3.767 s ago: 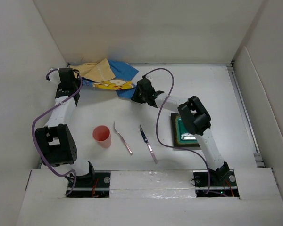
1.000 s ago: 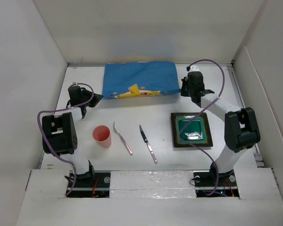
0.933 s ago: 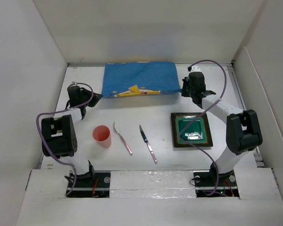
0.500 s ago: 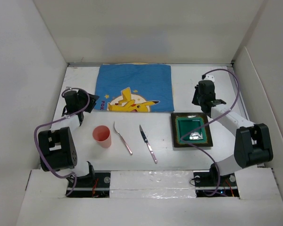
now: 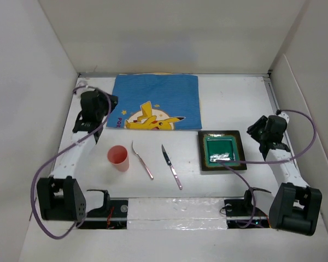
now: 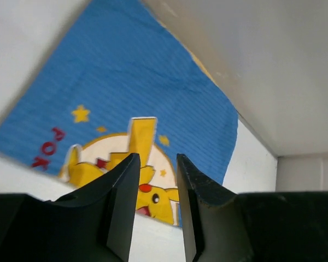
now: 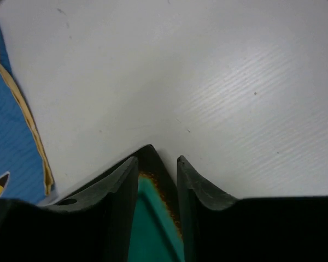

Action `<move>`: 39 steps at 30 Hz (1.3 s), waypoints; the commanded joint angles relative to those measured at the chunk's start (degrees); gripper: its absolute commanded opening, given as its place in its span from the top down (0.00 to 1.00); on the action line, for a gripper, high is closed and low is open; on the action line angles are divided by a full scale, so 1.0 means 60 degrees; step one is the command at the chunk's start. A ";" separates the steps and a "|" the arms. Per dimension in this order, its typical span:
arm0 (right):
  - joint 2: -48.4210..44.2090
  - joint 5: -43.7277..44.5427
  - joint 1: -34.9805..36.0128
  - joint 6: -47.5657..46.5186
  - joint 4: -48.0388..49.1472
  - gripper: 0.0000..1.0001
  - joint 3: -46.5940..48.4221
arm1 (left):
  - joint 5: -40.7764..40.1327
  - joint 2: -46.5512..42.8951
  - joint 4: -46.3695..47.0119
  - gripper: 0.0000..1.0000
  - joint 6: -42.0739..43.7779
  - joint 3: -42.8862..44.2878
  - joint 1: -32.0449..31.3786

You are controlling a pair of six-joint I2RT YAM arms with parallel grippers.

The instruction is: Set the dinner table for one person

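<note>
The bench (image 5: pixel 235 98) is a wide, flat board of matte white, lying level and stretching from its near edge to its far edge and corners; up close its smooth surface shows faint streaks and a few tiny dark specks

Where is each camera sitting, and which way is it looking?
Top external: above and behind the arms, looking down on the white table; both arms, the left gripper and the right gripper show.
Left wrist: on the left arm, facing the blue cloth placemat with a yellow cartoon print; its black fingers show below.
Right wrist: on the right arm, facing a corner of the green square plate with a dark rim; its black fingers show.
Shared: all three see the placemat.
</note>
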 commanded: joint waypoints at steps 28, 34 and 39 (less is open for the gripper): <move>0.2839 -0.6683 -0.2754 -0.0179 0.1867 0.59 -0.1723 | -0.0087 0.7319 -0.0587 0.53 0.2315 0.4472 -0.5561; 0.3511 -0.6887 -0.2754 -0.0223 0.2188 0.47 -0.1518 | 0.0456 0.7831 -0.0293 0.53 0.2212 0.4486 -0.5780; 0.4375 -0.7383 -0.3090 -0.0223 0.2700 0.79 -0.1415 | 0.0924 0.8081 -0.0030 0.53 0.2052 0.4385 -0.5883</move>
